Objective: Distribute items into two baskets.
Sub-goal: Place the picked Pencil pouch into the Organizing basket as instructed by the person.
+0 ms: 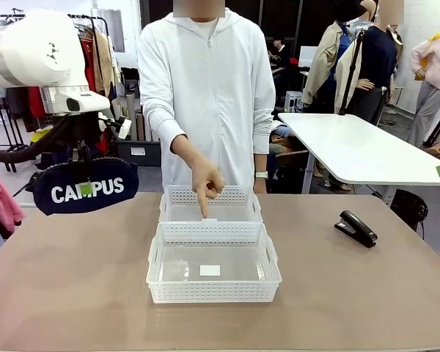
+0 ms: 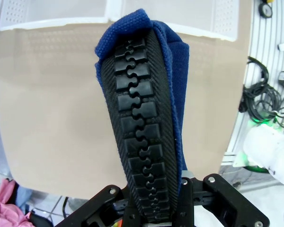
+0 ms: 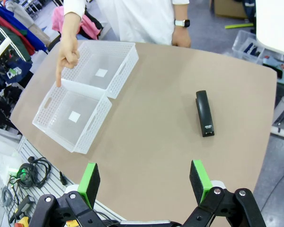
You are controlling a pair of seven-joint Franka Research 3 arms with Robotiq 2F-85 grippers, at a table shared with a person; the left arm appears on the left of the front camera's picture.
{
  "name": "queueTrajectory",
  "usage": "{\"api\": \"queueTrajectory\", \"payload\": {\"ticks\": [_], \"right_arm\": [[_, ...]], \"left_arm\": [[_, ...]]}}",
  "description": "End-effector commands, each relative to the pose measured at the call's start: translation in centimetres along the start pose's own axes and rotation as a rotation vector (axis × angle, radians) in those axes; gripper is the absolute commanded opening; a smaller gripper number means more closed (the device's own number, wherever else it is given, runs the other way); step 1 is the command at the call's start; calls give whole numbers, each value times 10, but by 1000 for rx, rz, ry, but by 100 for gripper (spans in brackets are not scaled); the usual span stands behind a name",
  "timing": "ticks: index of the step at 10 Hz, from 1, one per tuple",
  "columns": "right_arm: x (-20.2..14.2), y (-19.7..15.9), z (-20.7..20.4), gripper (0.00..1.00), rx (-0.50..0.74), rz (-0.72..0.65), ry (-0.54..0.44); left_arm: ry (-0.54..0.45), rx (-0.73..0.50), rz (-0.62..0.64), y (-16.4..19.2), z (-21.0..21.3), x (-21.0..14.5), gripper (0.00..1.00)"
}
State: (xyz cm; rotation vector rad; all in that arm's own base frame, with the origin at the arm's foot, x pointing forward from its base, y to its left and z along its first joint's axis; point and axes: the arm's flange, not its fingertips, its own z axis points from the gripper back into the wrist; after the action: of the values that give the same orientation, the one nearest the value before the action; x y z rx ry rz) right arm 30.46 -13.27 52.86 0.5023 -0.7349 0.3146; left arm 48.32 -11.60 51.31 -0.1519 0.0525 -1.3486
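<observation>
My left gripper (image 1: 86,185) is shut on the top of the navy pouch (image 1: 111,192) with white "CAMPUS" lettering and holds it in the air over the table's far left corner. In the left wrist view the pouch (image 2: 173,75) hangs from my gripper (image 2: 154,210), black zipper toward the camera. Two white baskets stand mid-table: the far basket (image 1: 205,195) and the near basket (image 1: 213,292), touching. The black stapler (image 1: 356,228) lies at the right. My right gripper (image 3: 144,182) hangs open high above the table edge, with the stapler (image 3: 204,113) ahead of it.
A person in white stands at the far side. One hand (image 1: 206,182) points a finger down at the far basket's near rim, also seen as a hand (image 3: 66,56) in the right wrist view. The tan table (image 1: 73,279) is bare around the baskets. Cables lie on the slatted metal platform beside the table.
</observation>
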Motion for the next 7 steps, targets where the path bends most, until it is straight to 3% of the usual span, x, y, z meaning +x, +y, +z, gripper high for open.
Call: {"api": "queueTrajectory", "payload": {"ticks": [1,7], "right_arm": [[2,1,0,100,21,3,-22],[2,1,0,100,21,3,-22]], "left_arm": [[-23,-28,-8,-35,-4,-4,0],[-50,-37,-80,-91,-28,13,0]]}}
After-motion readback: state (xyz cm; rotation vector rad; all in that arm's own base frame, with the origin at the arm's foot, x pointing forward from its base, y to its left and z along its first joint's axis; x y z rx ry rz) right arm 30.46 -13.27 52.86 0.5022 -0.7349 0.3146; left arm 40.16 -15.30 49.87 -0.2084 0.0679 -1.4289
